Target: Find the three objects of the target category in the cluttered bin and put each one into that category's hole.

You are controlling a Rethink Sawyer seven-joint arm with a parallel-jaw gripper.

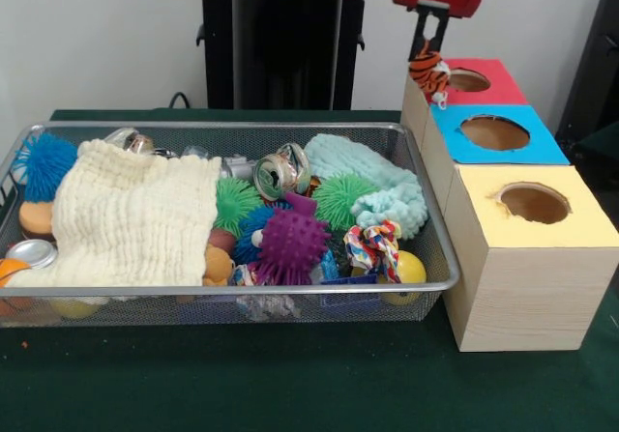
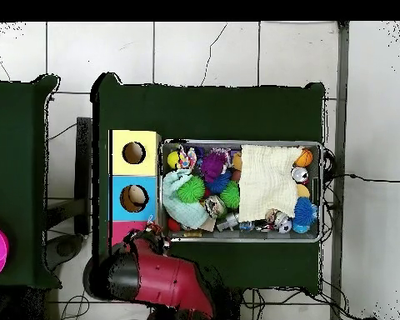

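My gripper hangs at the back right, shut on a small orange-and-black striped plush toy. It holds the toy just above the left edge of the red box, beside that box's hole. The silver wire-mesh bin lies to the left of the boxes, full of clutter. In the overhead view the red arm covers most of the red box, and the gripper itself is hard to make out there.
A blue box and a yellow box, each with a round hole, stand in a row in front of the red one. The bin holds a cream knitted cloth, a mint fuzzy cloth, spiky balls, crushed cans and a rope toy.
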